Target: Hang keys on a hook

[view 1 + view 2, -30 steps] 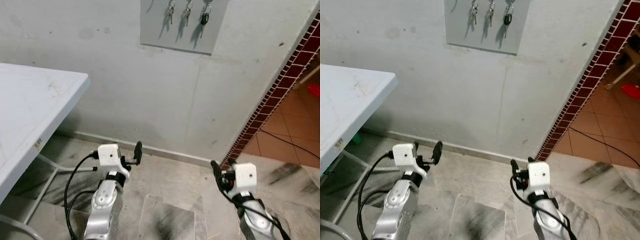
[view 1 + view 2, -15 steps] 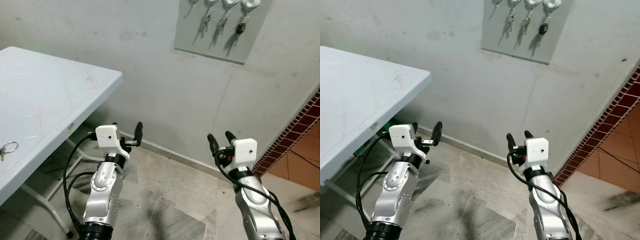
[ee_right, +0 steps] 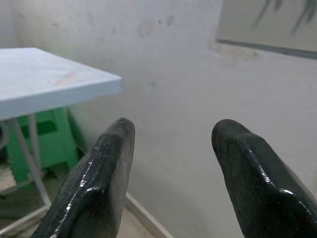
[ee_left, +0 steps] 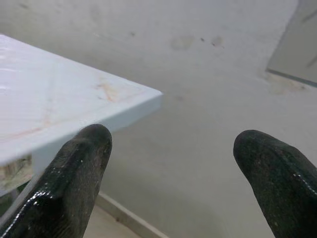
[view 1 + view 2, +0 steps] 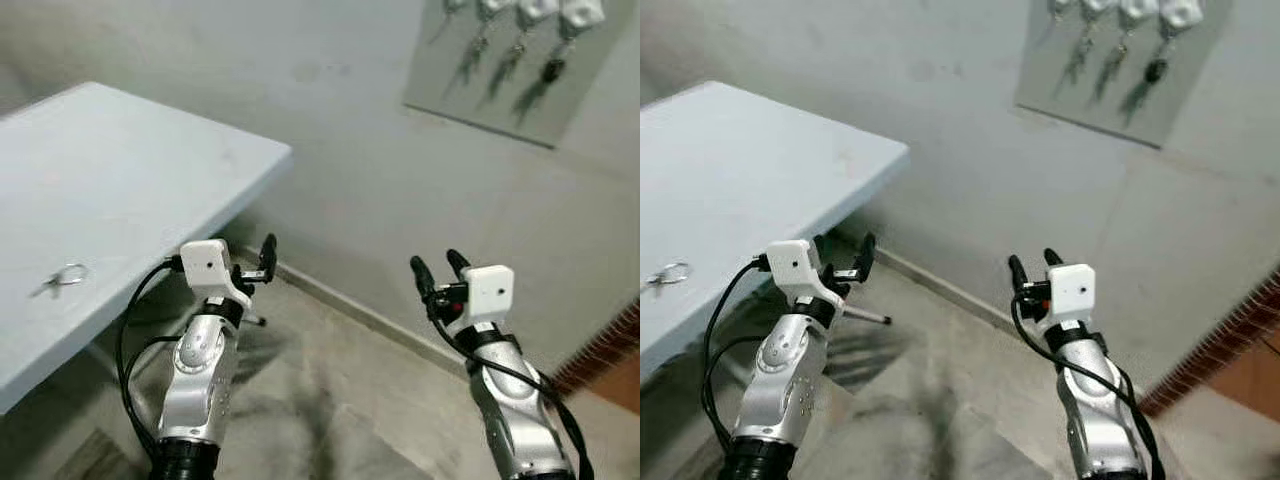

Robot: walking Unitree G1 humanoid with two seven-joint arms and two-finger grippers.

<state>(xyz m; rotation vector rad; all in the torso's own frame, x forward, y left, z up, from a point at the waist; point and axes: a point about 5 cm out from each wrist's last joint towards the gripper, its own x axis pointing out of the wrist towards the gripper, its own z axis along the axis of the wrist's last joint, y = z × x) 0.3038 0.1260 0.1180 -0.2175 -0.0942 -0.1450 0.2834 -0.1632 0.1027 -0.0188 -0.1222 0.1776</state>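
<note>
A small metal ring of keys is lying flat on the smooth pale table, well to the left of my left claw and a little below it. It is blurred, but its long axis seems to run across the table, ring end pointing toward that claw. I am holding my left claw up just past the table's near edge, its glossy rounded black fingers spread apart and gripping nothing. My right claw is hanging well to the right over the streaked grey floor, fingers likewise parted and empty. Above and beyond it, a flat grey board on the rough plaster wall is carrying hooks with key bunches dangling straight down. The right wrist view is catching a green stool under the table.
</note>
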